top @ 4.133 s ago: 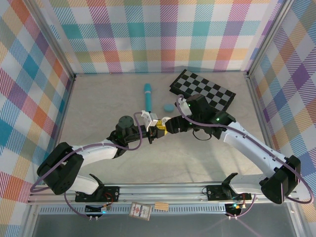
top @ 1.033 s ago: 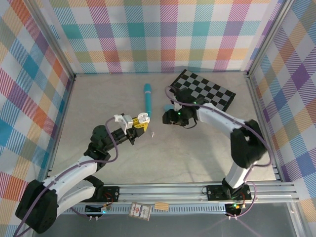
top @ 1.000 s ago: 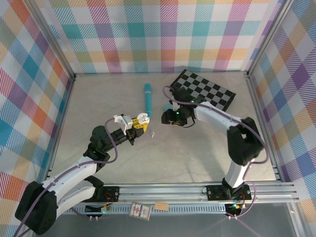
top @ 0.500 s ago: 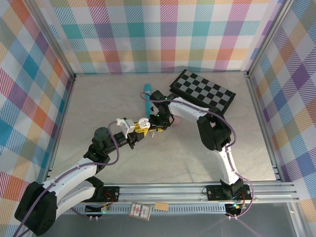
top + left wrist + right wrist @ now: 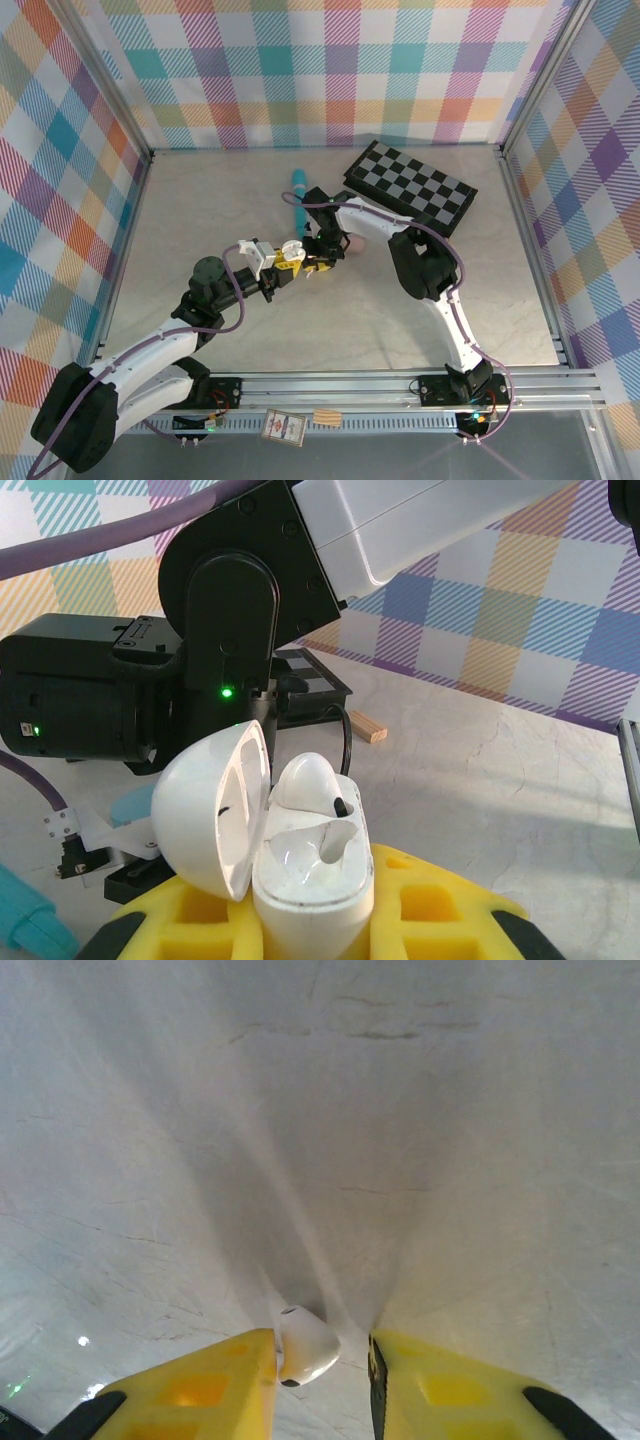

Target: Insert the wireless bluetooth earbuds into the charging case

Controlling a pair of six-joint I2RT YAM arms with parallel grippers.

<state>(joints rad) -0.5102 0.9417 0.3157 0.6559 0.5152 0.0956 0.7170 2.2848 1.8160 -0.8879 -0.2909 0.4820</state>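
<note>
No legible text, brand, number or sign found. A small printed card [image 5: 283, 427] lies on the slotted strip [image 5: 400, 424] at the near edge of the table. Its markings are too small to read in the top view.

Looked down on a pale grey, faintly cracked stone-look table surface [image 5: 330, 1110]. Framed, at the bottom edge, the right gripper [image 5: 322, 1365], its two yellow foam-padded fingers [image 5: 200, 1390] standing apart. Caught one small, glossy white plastic earbud [image 5: 305, 1353] lying on the surface between them, tight against the pad at the view's left, a narrow gap before the other. Showed a dark spot at the bud's lower end.
</note>
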